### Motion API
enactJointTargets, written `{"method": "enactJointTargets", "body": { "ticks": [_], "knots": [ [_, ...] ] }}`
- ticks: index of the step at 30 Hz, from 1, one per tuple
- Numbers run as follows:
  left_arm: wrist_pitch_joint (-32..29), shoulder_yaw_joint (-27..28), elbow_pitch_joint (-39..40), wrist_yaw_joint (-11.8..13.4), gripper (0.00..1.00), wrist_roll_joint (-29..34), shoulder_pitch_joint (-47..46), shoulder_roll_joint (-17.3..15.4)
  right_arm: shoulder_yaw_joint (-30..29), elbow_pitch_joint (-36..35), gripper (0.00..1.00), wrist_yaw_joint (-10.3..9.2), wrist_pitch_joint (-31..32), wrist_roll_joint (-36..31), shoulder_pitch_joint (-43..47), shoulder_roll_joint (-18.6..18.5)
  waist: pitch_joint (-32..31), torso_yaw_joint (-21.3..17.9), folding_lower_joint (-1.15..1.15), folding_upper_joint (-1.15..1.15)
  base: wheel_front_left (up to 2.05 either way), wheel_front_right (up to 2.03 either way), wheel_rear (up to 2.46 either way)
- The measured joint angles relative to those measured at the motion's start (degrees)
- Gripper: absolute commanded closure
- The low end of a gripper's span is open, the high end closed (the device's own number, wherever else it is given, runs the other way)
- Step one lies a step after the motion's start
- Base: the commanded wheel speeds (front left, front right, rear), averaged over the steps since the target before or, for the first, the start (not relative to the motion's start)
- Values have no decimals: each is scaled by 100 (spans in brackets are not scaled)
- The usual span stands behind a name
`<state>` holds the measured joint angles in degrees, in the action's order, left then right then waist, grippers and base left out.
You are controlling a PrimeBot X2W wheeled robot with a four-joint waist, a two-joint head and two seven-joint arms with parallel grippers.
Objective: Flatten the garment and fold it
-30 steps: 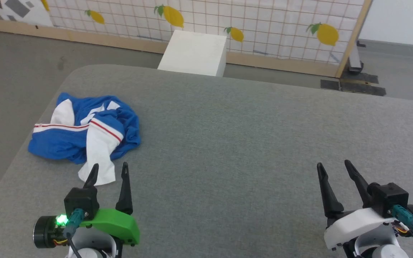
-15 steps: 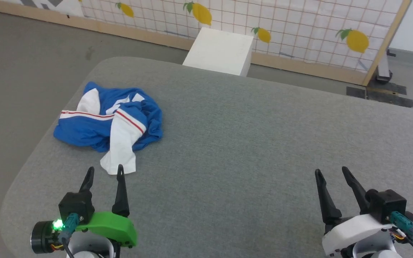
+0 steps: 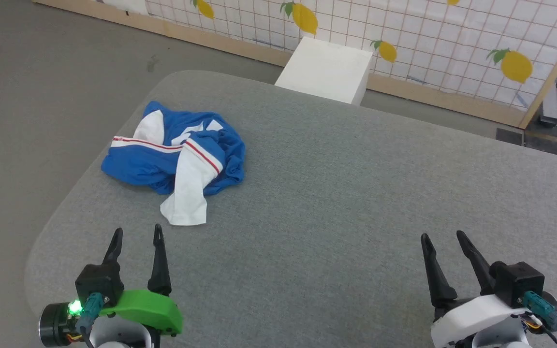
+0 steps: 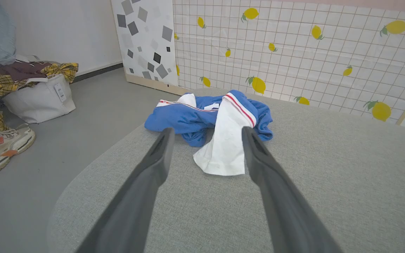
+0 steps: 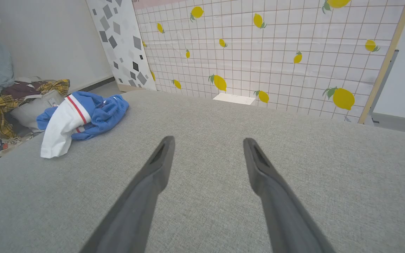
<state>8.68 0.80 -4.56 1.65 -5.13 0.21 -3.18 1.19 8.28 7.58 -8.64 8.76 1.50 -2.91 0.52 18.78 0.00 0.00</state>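
The crumpled blue jersey T-shirt (image 3: 172,162) lay on the grey counter (image 3: 356,193); the left claw (image 3: 138,230) and right claw (image 3: 442,235) both gaped empty.

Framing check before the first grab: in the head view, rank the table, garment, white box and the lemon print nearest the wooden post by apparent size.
1. table
2. garment
3. white box, though it stands farther off, so its true size is unsure
4. lemon print

We note a grey, cloth-covered surface (image 3: 356,203) with rounded corners. On it lies the garment (image 3: 133,166), crumpled in a heap near the left edge, one white sleeve trailing nearward.
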Motion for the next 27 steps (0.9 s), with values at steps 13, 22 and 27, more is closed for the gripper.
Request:
{"method": "enactJointTargets", "body": {
  "ticks": [13, 22, 27],
  "knots": [
    [158, 9, -49, 48, 0, -51, 37, 0, 21, 160, 0, 0, -157, 149, 74, 0, -3, 308, 0, 0, 0, 0, 0],
    [266, 14, -91, 74, 0, -48, 101, 0, 25, 219, 0, 0, -257, 130, 96, 1, -33, 502, 0, 0, 0, 0, 0],
    [328, 13, -129, 74, 0, -41, 102, 0, 24, 234, 0, 0, -319, 37, 103, 1, -44, 599, 0, 0, 0, 0, 0]
  ]
}}
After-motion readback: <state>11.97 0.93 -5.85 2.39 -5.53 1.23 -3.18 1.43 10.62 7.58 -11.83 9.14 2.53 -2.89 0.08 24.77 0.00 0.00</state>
